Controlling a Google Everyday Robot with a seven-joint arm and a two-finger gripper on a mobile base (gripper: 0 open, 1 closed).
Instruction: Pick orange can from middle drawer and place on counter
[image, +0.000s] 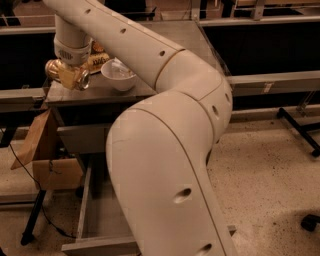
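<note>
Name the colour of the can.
Orange-gold can, camera view; gripper holds it at the left edge of the counter.

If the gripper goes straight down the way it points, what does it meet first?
Probably the counter, near its left edge, just under the orange can that the gripper holds; depth is unclear.

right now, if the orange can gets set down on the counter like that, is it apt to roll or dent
The orange can lies sideways in the gripper at the left edge of the counter, so it would probably roll, maybe off. Its shiny metal skin looks thin: likely light, slippery and easy to dent.
</note>
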